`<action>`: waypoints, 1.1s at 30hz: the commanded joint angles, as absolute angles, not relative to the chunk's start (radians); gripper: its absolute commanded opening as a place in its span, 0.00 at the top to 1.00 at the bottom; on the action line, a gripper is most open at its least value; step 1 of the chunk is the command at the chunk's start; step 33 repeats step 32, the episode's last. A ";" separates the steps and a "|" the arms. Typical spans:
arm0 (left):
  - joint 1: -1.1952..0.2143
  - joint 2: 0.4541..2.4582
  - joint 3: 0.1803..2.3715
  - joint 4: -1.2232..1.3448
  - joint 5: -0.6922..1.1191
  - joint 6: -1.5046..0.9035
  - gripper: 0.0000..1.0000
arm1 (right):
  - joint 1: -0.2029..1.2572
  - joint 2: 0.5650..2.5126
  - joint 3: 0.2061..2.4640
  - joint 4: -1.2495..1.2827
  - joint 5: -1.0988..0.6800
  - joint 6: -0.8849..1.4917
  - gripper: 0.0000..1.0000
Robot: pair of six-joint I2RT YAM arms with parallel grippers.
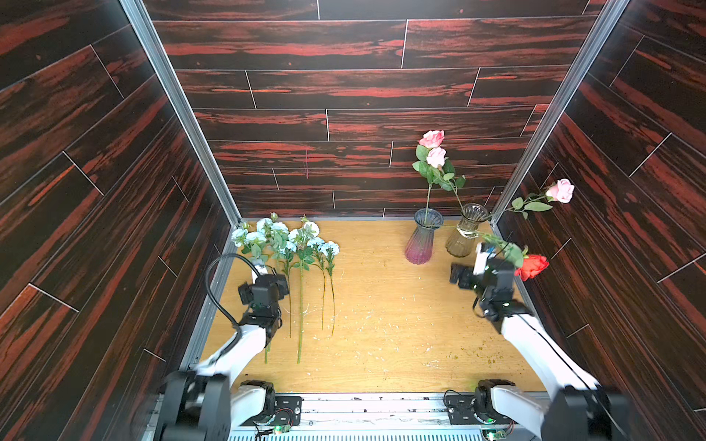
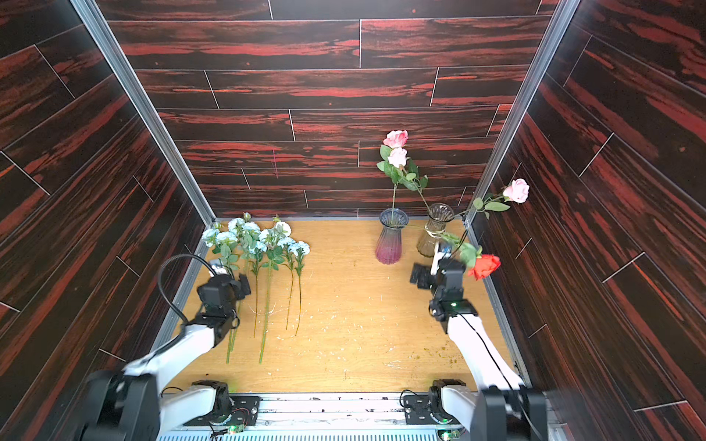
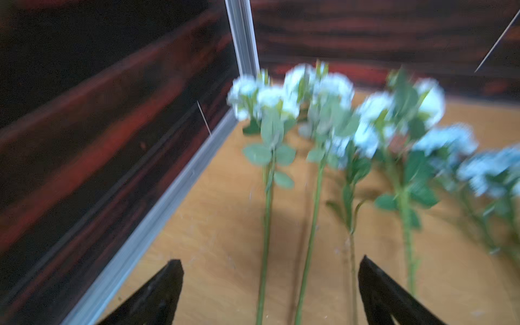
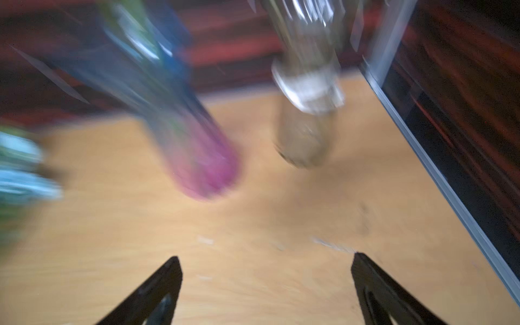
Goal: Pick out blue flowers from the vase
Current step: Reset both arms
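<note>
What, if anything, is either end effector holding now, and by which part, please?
Nothing is held: the left end effector and right end effector both stand open and empty; the blue flowers lie loose on the table.

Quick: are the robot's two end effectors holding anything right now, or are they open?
Left end effector: open, holding nothing; the blue flowers lie beneath it.
Right end effector: open, holding nothing.

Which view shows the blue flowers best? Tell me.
Both top views: the blue flowers lie sharp, blooms to stalk ends. Left wrist view: close but blurred. Right wrist view: only a blurred smear at the edge.
</note>
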State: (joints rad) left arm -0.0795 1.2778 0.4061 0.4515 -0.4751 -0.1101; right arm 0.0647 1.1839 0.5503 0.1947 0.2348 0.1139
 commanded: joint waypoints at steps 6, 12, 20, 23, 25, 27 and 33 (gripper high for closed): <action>0.000 1.521 0.385 0.893 -0.386 -0.132 0.00 | -0.018 1.432 0.322 1.012 0.305 0.073 0.01; 0.003 1.523 0.388 0.863 -0.279 -0.089 0.00 | -0.036 1.554 0.292 1.157 0.191 0.051 0.02; 0.006 1.529 0.412 0.823 -0.221 -0.069 0.00 | -0.032 1.561 0.291 1.171 0.170 0.038 0.02; 0.006 1.530 0.414 0.823 -0.222 -0.068 0.00 | -0.031 1.564 0.295 1.168 0.165 0.040 0.01; 0.008 1.538 0.422 0.816 -0.222 -0.074 0.00 | -0.034 1.564 0.299 1.162 0.157 0.042 0.01; 0.009 1.540 0.423 0.816 -0.219 -0.076 0.00 | -0.039 1.565 0.301 1.161 0.150 0.044 0.02; 0.010 1.532 0.416 0.824 -0.222 -0.075 0.00 | -0.037 1.560 0.284 1.185 0.121 0.028 0.01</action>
